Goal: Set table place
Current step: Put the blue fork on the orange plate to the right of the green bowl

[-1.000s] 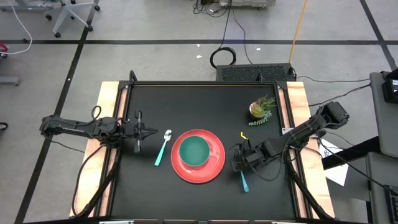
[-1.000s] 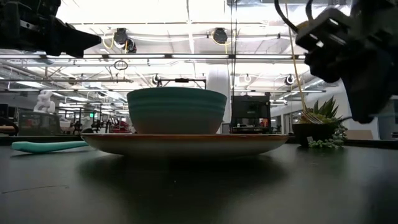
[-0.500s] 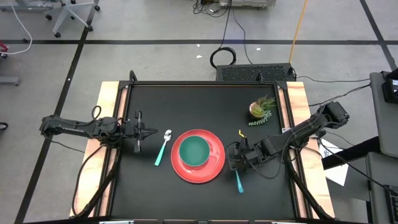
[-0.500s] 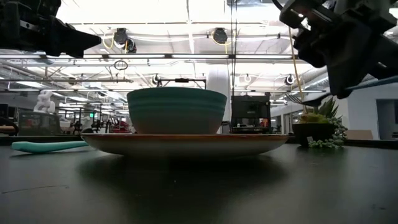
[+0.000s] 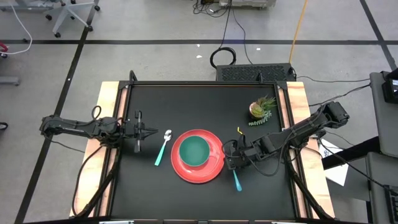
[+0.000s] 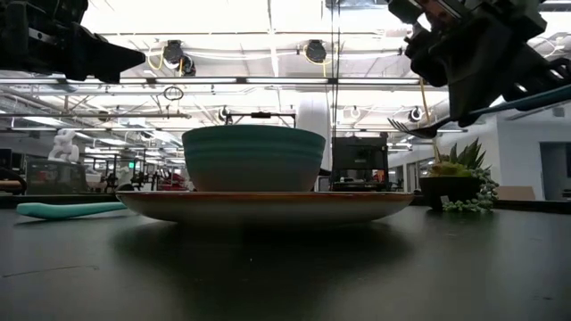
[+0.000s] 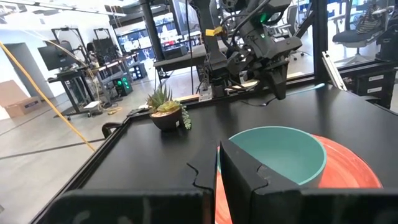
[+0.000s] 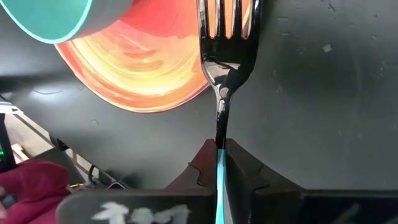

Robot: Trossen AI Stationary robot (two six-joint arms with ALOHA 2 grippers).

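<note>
Right gripper (image 5: 231, 160) grasps the fork (image 8: 225, 43) above the bench (image 5: 186, 99), just right of the plate (image 5: 214, 167), probably to lay it there. Left gripper (image 5: 142, 130) waits left, seemingly clenched.

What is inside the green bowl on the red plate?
Nothing: from above, the teal bowl on the red plate shows only its bare inside. The plate's middle underneath is covered by the bowl. The right gripper holds the fork beside the plate.
</note>
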